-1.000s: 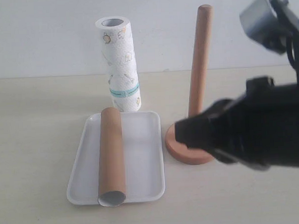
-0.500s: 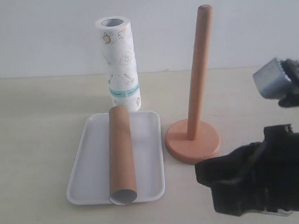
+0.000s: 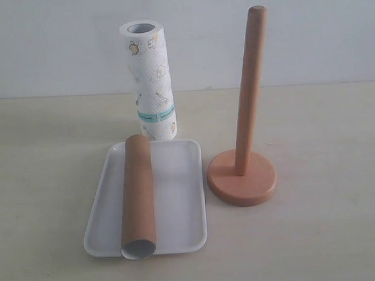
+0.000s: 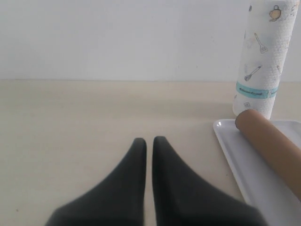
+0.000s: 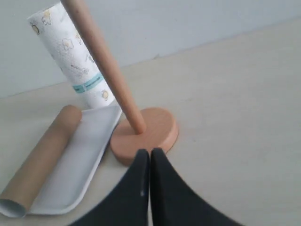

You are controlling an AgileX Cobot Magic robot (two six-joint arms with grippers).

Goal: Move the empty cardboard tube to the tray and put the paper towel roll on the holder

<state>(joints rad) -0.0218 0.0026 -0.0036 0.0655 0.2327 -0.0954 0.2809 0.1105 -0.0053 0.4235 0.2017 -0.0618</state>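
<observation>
The brown cardboard tube [image 3: 138, 195] lies lengthwise in the white tray [image 3: 181, 203], its near end sticking out over the front rim. Just behind the tray the paper towel roll [image 3: 150, 80] stands upright. To the tray's right is the wooden holder [image 3: 242, 175], its post bare. Neither arm shows in the exterior view. The left gripper [image 4: 149, 141] is shut with nothing in it, well above the table, back from the tray [image 4: 244, 165], tube [image 4: 273, 146] and roll [image 4: 263, 61]. The right gripper [image 5: 150, 152] is shut and empty, its tips well short of the holder's base [image 5: 150, 127]; the tube [image 5: 40, 160] and roll [image 5: 70, 52] lie beyond.
The pale wooden table [image 3: 316, 234] runs back to a plain white wall [image 3: 58, 40]. Nothing else stands on it.
The right arm, which loomed in front of the holder a second ago, has drawn back to the right and out of the exterior view. The tube shifted slightly on the tray.
</observation>
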